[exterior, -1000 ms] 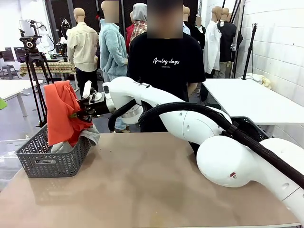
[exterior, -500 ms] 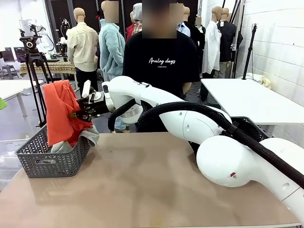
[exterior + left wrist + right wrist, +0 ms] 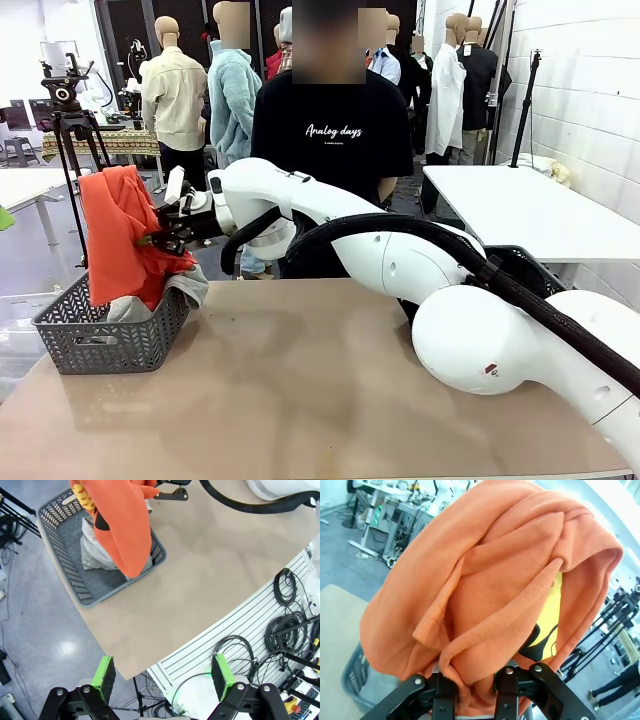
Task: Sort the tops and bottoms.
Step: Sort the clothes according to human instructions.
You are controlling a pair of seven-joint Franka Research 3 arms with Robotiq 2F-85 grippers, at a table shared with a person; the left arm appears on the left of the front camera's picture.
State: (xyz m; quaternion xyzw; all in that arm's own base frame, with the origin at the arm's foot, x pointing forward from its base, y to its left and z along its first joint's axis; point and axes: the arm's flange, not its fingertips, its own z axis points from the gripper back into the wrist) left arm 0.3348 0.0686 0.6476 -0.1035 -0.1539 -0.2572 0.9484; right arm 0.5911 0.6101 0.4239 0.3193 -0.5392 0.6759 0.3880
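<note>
An orange-red top (image 3: 120, 235) hangs over a grey mesh basket (image 3: 75, 345) at the table's left end. My right gripper (image 3: 160, 240) is shut on a bunched fold of it. In the right wrist view the top (image 3: 485, 580) bulges above the closed fingers (image 3: 502, 687), and its yellow-and-black print (image 3: 545, 622) shows. A light grey top (image 3: 188, 284) lies in the basket and spills over its right rim. From above, the left wrist view takes in the basket (image 3: 60, 572), the orange top (image 3: 122, 525) and the grey top (image 3: 92, 552). My left gripper (image 3: 163, 676) is open and holds nothing. The bottoms are out of view.
A person in a black T-shirt (image 3: 335, 135) stands at the table's far side, behind my right arm (image 3: 400, 250), which reaches across the middle to the left. A tripod (image 3: 70, 130) stands behind the basket. The brown tabletop (image 3: 300, 390) stretches right of the basket.
My right gripper has carried the orange top a little to the left, still over the basket. The person has shifted slightly left.
</note>
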